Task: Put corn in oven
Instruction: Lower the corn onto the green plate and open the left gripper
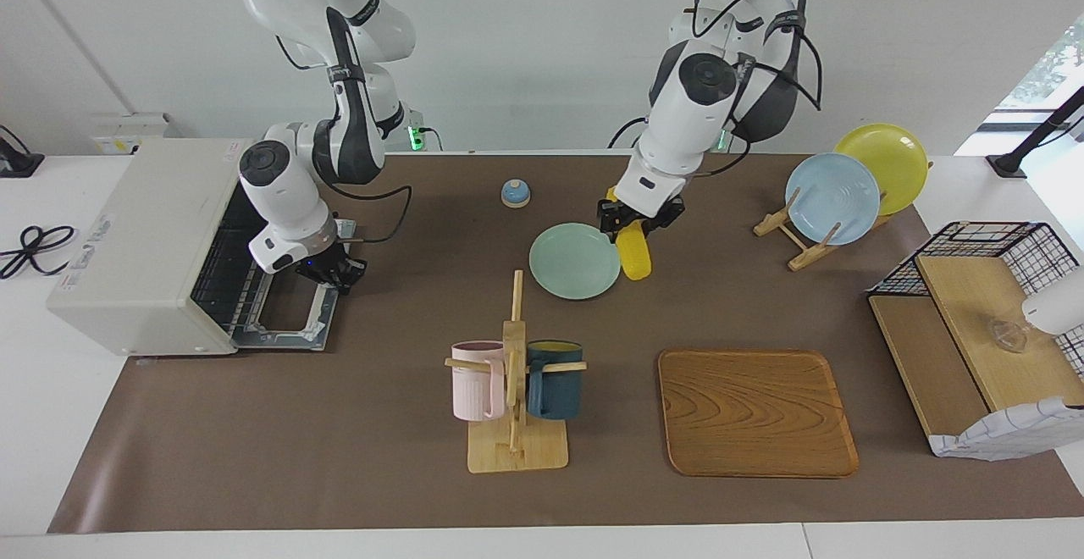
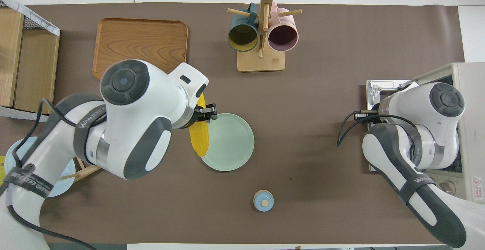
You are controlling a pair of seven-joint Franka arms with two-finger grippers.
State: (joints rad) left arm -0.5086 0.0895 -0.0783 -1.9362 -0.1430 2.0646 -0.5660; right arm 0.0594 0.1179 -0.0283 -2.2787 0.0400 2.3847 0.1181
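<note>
The left gripper is clamped on the corn and holds it in the air over the edge of the green plate at the middle of the worktop. The gripper grasps the cob near one end, and the rest of the cob hangs slanting downward from it. In the overhead view the corn overlaps the plate's rim on the side toward the left arm's end of the worktop.

The oven stands at the right arm's end of the worktop, its door folded down flat and the wire rack showing inside. The right gripper is closed, with nothing visibly held, and sits low by the middle of the open door's outer edge.

The wooden tray lies bare, farther from the robots than the plate and toward the left arm's end. A mug stand with a pink mug and a dark blue mug is beside the tray. A small blue bell sits nearer to the robots than the plate. A blue plate and a yellow plate lean in a wooden rack toward the left arm's end.
</note>
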